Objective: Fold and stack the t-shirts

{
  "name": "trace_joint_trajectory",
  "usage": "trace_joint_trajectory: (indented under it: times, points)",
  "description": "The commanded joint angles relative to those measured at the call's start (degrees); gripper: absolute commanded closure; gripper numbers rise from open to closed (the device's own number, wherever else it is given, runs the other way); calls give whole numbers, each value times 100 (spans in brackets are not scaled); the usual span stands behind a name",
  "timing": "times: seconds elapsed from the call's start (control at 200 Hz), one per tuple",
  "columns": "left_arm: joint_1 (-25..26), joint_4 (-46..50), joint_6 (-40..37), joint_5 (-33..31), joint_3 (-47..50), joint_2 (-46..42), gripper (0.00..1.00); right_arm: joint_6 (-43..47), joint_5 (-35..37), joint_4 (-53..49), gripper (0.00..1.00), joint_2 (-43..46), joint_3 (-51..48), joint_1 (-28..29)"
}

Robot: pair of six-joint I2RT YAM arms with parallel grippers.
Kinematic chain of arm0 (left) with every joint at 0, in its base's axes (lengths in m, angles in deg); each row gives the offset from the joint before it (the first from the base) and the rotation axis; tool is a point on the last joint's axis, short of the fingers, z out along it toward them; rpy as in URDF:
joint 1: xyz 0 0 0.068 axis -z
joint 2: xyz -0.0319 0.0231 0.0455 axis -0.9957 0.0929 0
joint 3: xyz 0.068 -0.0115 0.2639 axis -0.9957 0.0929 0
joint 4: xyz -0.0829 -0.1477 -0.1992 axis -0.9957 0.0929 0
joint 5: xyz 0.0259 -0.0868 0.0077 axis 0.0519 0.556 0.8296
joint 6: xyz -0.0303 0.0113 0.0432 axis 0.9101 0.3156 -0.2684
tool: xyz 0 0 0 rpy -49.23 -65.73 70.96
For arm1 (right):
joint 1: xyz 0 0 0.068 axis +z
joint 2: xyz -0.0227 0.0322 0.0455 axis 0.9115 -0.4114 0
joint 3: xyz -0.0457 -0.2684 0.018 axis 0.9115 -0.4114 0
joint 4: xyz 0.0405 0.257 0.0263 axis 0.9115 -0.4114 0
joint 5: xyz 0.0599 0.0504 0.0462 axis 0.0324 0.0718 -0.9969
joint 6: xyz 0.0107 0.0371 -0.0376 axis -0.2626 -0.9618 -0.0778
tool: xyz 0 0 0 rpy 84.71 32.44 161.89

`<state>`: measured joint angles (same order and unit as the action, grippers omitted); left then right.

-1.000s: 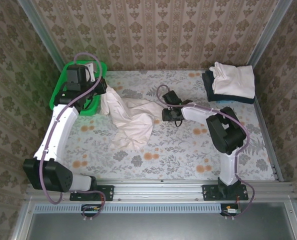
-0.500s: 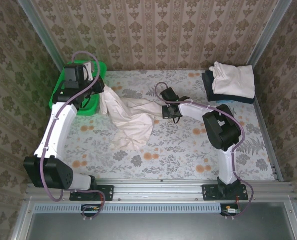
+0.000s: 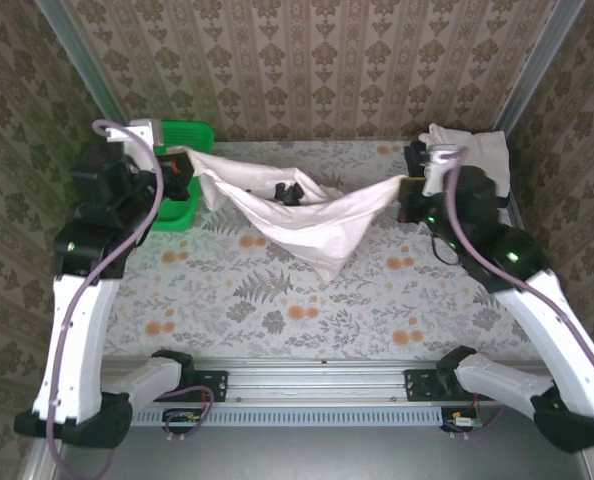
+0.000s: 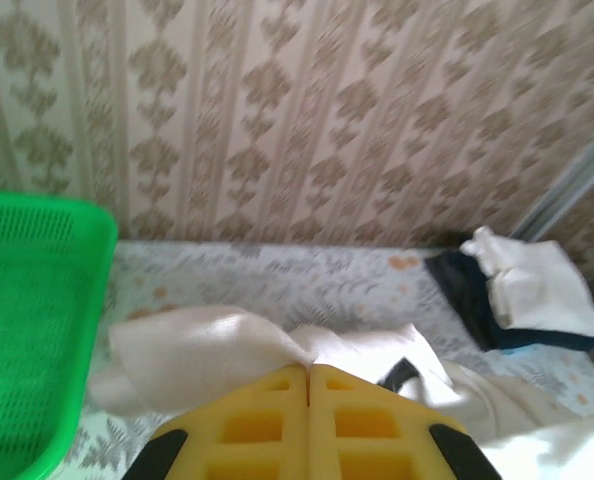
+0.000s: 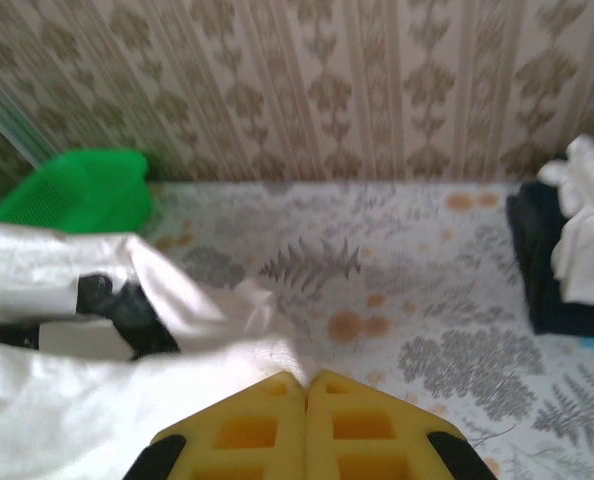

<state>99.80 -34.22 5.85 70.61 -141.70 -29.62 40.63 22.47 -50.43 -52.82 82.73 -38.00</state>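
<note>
**Cream shirt strung between two raised arms**

The left end effector (image 4: pixel 308 371) has its fingers pressed together, pinching one edge of the cream t-shirt (image 3: pixel 312 215). The right end effector (image 5: pixel 307 379) is clamped the same way on the opposite edge. The shirt hangs between them above the surface (image 3: pixel 277 300), sagging to a point in the middle, with a small dark patch (image 3: pixel 293 192) on its upper fold. At the back right corner a folded cream t-shirt (image 4: pixel 537 290) lies on a folded navy t-shirt (image 4: pixel 462 295). The green basket (image 3: pixel 189 132) sits at the back left, beside the left arm.
</note>
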Motion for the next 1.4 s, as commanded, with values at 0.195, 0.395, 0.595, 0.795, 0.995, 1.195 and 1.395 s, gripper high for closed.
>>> trace_joint_trajectory:
  times: [0.195, 0.395, 0.595, 0.795, 0.995, 1.195, 1.395]
  points:
    - [-56, -2, -546, -541, -2204, 2585, 100, 260, 742, -393, 100, -2167, 1599, -977]
    - [-291, 985, -796, -240, -5736, 4750, 100, 293, 615, -595, 100, -3325, 3287, -1407]
    - [-268, 959, -915, 45, -6239, 4651, 100, 323, 560, -385, 100, -2913, 3622, -1447]
    - [61, -1674, -932, -245, -1052, 1344, 100, 207, 591, 441, 100, -1022, 1405, -1452]
    - [806, -2329, -16, -882, 2928, -880, 100, -637, 172, 377, 100, 312, -1929, -1450]
    - [1697, -1492, 1436, -1005, 5032, -1707, 100, -1322, 292, -411, 100, 146, -3620, -1517]
    - [2084, -1062, 2152, -1194, 6107, -2776, 57, -1433, 646, -820, 77, 153, -3456, -1558]
